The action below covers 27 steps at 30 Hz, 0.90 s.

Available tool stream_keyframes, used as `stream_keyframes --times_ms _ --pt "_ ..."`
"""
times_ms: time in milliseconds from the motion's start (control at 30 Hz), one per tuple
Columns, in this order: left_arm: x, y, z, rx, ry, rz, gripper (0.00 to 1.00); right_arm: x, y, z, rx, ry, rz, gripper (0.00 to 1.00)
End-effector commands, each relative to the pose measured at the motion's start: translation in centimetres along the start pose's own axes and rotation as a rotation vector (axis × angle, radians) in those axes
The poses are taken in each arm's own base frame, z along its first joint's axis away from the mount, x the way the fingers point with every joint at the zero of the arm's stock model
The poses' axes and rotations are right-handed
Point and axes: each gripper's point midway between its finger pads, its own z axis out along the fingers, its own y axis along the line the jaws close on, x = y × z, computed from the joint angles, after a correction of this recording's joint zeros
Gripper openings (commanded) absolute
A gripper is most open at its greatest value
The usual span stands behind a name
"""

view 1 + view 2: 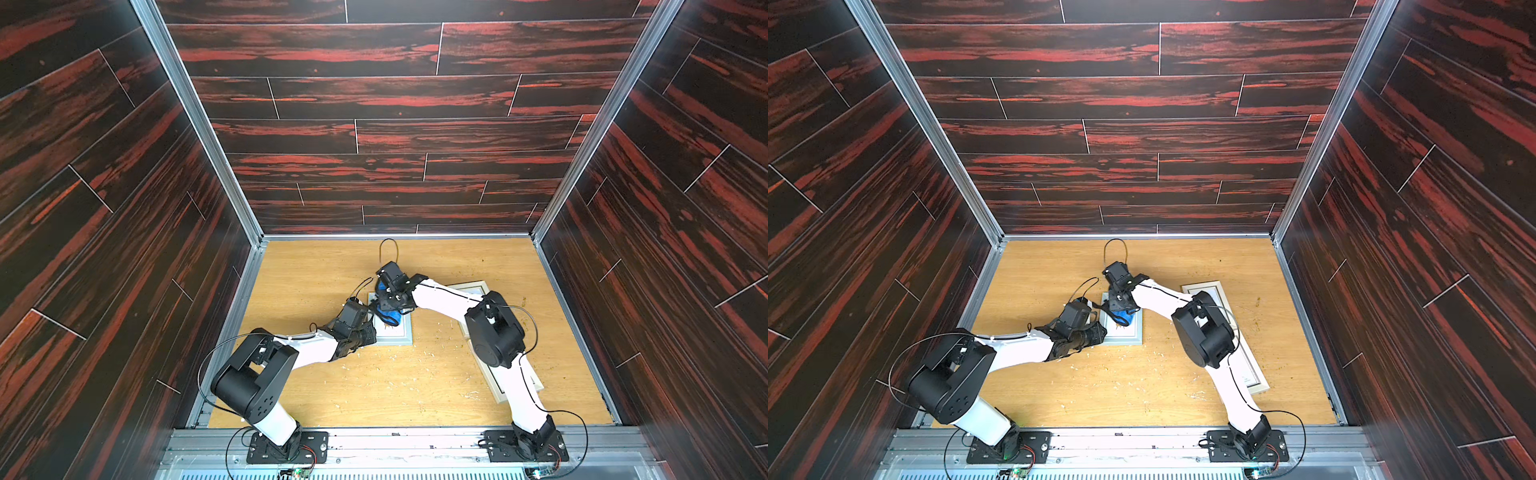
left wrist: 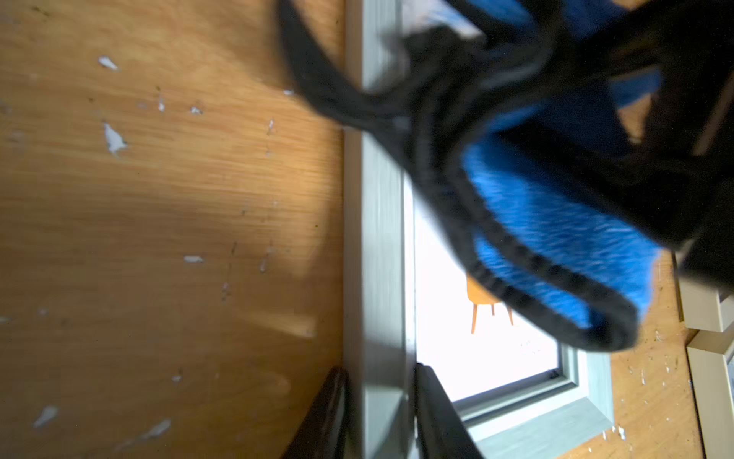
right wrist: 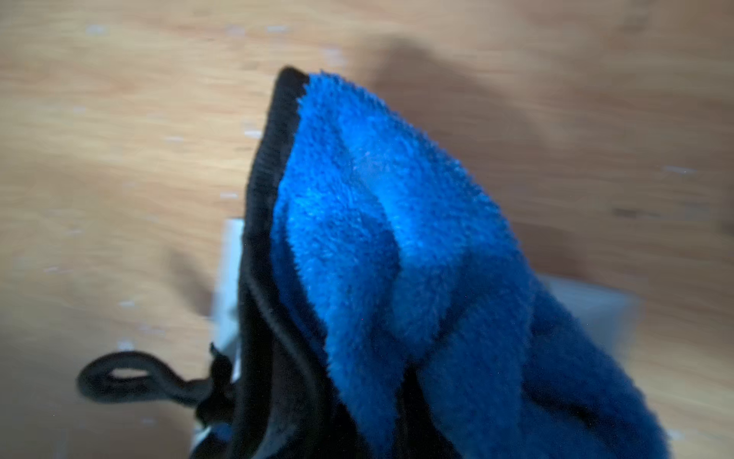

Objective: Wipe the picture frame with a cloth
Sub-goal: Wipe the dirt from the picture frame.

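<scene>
While left gripper [image 2: 380, 423] pinches picture frame [image 1: 395, 340] by left rail on worktop [image 1: 332, 270], right gripper [image 1: 388, 308] clenches bunched cloth [image 1: 394, 319], hanging over frame's far half; next wipe likely runs along long axis, toward bases.

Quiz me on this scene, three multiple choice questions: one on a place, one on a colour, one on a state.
1. Where is the bright blue fluffy microfibre cloth relative to the small pale grey rectangular picture frame? A lying flat beside it; B hanging over it from the right gripper; C tucked beneath it.
2. What colour is the cloth's edging? A white; B black; C yellow.
3. What is the left gripper doing? A hovering open; B holding the cloth; C clamped on the frame's border.
Answers: B, both top views show it bunched above the frame; B, wrist views show a black hem; C, its fingers straddle the border.
</scene>
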Motion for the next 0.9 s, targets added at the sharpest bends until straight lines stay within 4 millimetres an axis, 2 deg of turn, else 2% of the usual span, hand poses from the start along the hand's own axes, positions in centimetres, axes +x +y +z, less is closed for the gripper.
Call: stream_keyframes --times_ms 0,167,267,400,500,567,633,733,867 --pt "6.1 6.9 0.3 -0.251 0.197 -0.036 0.32 2.4 -2.5 -0.9 0.077 0.056 -0.042 0.0" --pt "5.9 6.9 0.4 -0.256 0.194 -0.032 0.32 7.8 -2.1 -1.9 0.085 0.113 -0.08 0.0" --pt "5.9 6.9 0.4 -0.257 0.196 -0.026 0.32 9.8 -2.4 -2.3 0.071 0.143 -0.069 0.0" --pt "5.8 6.8 0.5 -0.255 0.2 -0.022 0.32 9.7 -2.5 -3.0 0.062 0.136 -0.076 0.0" --pt "5.8 6.6 0.7 -0.248 0.2 -0.024 0.32 7.3 -3.2 -2.6 0.1 0.098 -0.07 0.0" --pt "5.8 6.6 0.7 -0.247 0.201 -0.025 0.32 5.1 -4.0 -1.8 0.125 0.063 -0.053 0.0" --pt "5.8 6.6 0.7 -0.25 0.2 -0.029 0.32 3.9 -4.4 -0.9 0.13 0.054 -0.038 0.0" --pt "5.7 6.7 0.5 -0.258 0.193 -0.032 0.32 4.9 -3.9 -0.6 0.126 0.09 -0.049 0.0" --pt "5.6 6.8 0.5 -0.262 0.192 -0.038 0.33 8.8 -3.3 -2.6 0.099 0.116 -0.073 0.0"
